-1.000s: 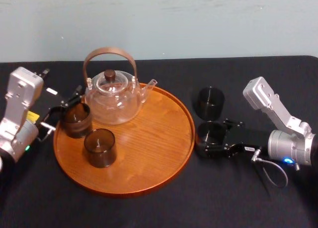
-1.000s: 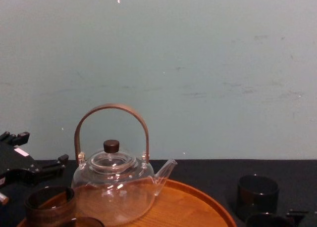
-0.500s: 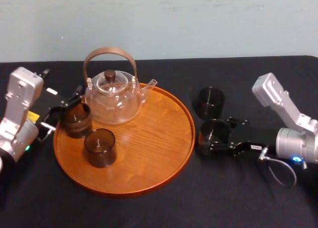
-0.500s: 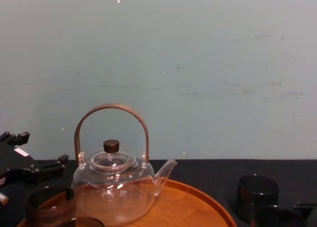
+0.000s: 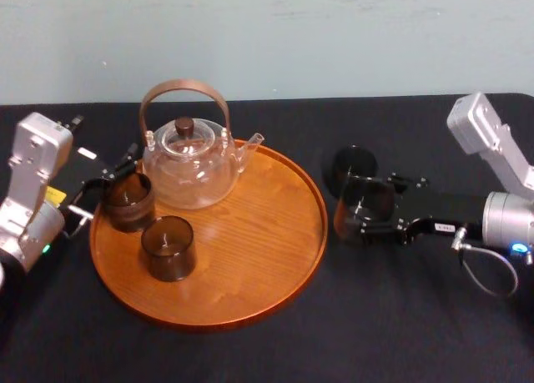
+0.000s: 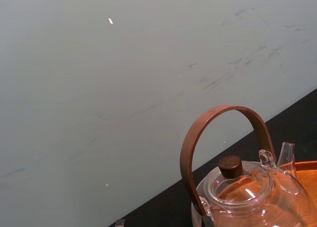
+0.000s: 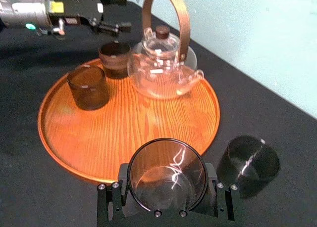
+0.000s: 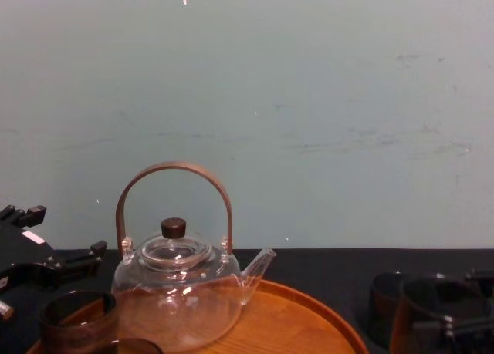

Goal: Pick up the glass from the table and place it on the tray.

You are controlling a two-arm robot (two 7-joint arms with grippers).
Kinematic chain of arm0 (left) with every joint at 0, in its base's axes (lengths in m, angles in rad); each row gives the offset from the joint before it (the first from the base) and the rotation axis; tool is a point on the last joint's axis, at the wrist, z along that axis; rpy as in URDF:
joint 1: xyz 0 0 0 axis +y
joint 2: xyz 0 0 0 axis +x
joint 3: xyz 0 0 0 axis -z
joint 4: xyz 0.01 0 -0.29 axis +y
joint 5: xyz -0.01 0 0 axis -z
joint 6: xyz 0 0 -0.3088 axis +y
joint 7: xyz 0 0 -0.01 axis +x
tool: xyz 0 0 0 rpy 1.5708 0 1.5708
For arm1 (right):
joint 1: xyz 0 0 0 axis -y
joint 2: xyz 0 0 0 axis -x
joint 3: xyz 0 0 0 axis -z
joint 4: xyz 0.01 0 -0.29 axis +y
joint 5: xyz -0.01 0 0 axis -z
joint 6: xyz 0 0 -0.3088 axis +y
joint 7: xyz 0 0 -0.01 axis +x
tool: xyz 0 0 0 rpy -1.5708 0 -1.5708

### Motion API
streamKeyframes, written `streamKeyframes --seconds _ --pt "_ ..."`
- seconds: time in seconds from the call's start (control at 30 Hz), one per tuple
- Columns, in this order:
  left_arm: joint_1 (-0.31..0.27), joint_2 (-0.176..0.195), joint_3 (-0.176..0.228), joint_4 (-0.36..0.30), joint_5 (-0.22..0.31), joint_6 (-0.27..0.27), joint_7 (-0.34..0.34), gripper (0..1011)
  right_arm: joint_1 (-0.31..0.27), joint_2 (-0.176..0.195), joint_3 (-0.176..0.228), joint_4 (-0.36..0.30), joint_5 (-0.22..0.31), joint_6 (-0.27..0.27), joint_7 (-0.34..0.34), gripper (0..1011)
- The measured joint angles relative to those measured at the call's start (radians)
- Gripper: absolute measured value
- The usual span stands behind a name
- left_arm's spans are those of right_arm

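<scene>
One smoky round glass tumbler [image 7: 167, 173] in black right gripper [image 7: 167, 186], near large round orange-brown wooden tray [image 7: 141, 119].

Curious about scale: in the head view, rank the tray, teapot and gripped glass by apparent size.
1. Tray
2. Teapot
3. Glass in the right pincer, right of the tray; nearness to the camera may enlarge it slightly, yet clearly smallest.
The left pincer sits open at the tray's left edge.

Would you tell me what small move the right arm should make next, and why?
Probably shift the right gripper leftward, over the bare right half of the tray: it holds the glass raised outside the rim. The left gripper rests idle by the tray's left edge.
</scene>
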Motion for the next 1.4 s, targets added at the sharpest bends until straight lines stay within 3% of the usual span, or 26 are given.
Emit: streamKeyframes --seconds 0.3,0.57,0.87,1.4 --pt "0.000 0.000 0.000 0.000 0.000 0.000 0.000 1001 0.045 0.003 -0.027 -0.024 0.012 0.004 0.015 904" --pt "0.000 0.000 0.000 0.000 0.000 0.000 0.000 1001 0.096 -0.043 -0.080 0.006 -0.004 -0.001 0.017 904" --pt "0.000 0.000 0.000 0.000 0.000 0.000 0.000 1001 0.150 -0.121 -0.149 0.061 -0.025 -0.014 0.025 904" --pt "0.000 0.000 0.000 0.000 0.000 0.000 0.000 1001 0.177 -0.203 -0.226 0.126 -0.053 -0.058 0.044 904"
